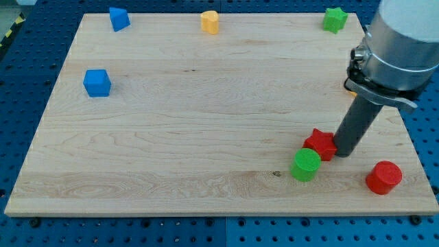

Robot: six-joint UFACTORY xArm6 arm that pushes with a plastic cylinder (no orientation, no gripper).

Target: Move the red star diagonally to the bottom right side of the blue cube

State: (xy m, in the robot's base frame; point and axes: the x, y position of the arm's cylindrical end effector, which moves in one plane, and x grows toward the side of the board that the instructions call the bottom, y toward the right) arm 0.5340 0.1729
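The red star point(319, 144) lies at the board's lower right, touching the green cylinder point(304, 165) just below and left of it. My tip point(342, 152) rests against the star's right side. The blue cube point(97, 83) sits far off at the view's left, about mid-height on the board.
A red cylinder point(383, 178) stands near the bottom right corner. A blue triangular block point(119, 18), a yellow block point(210, 22) and a green star point(335, 19) line the top edge. Another yellow block is mostly hidden behind the arm. The wooden board point(206, 123) ends close to the right of my tip.
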